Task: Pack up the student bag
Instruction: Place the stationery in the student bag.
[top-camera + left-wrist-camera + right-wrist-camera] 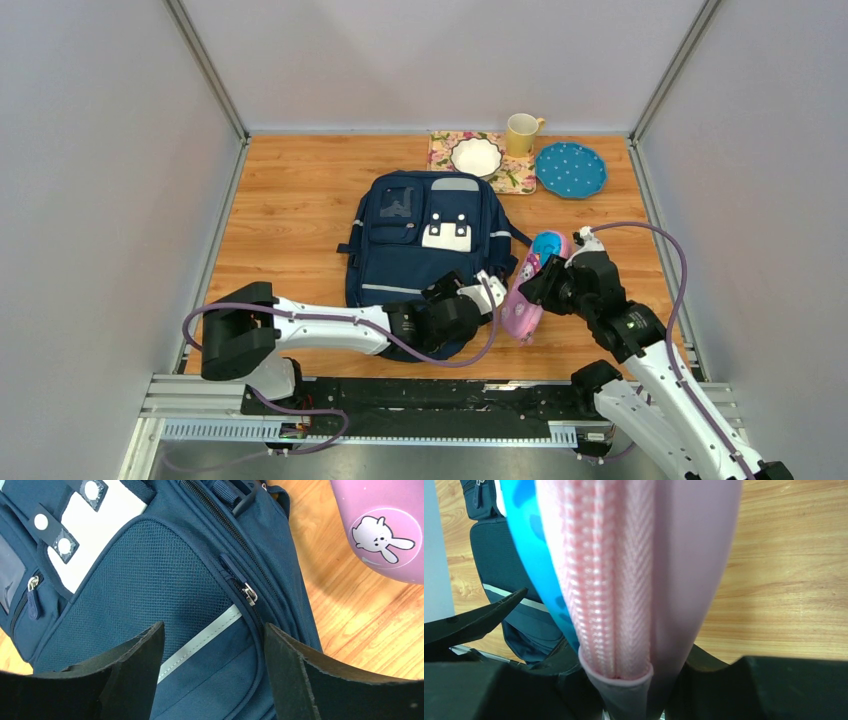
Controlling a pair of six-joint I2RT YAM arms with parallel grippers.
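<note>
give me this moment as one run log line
left gripper: open, over zipper pull of student bag | right gripper: shut on pink pencil case, beside the bag | bag: flat on table

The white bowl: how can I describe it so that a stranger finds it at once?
Look at the far edge of the wooden table, behind the navy backpack. A flowered mat lies there, and the white bowl sits on it. Unlike the yellow mug and the blue dotted plate to its right, it is plain white.
</note>
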